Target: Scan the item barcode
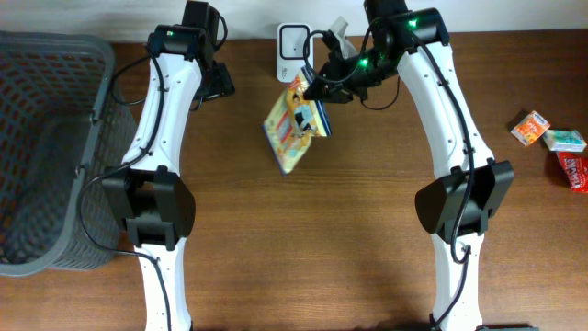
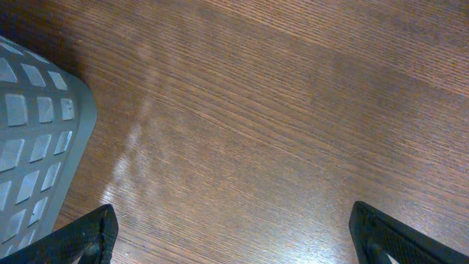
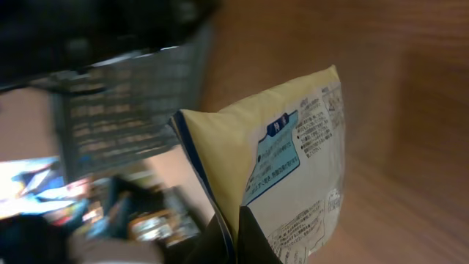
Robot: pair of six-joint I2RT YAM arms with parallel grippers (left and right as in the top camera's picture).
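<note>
Looking down from overhead, you see the right pincer (image 1: 318, 92) clenched on the upper edge of the yellow snack packet (image 1: 294, 129). The packet is held tilted above the tabletop (image 1: 349, 230), just in front of the white scanner (image 1: 292, 51) at the far edge. Your left pincer (image 1: 220, 83) sits near that same far edge, between the grey mesh basket (image 1: 46, 147) and the scanner, released and holding nothing. At the right end lie an orange box (image 1: 530, 127), a white-and-green packet (image 1: 565, 140) and a red packet (image 1: 574, 170), close together and well apart from the held packet.

From the left wrist, you see the left pincer (image 2: 234, 242) with its two dark fingertips (image 2: 88, 238) at the bottom corners, spread wide. Only bare wood grain of the tabletop (image 2: 256, 110) lies between them. A corner of the basket (image 2: 37, 147) shows at the left edge, near the left fingertip.

From the right wrist, the picture is blurred. The packet (image 3: 293, 169) fills the middle, its pale yellow face with a blue-bordered label and small print turned toward you. The right pincer (image 3: 234, 246) grips its lower edge at the bottom of the frame. The basket (image 3: 124, 110) is a dark smear behind it on the left. You cannot tell from here where the barcode is.
</note>
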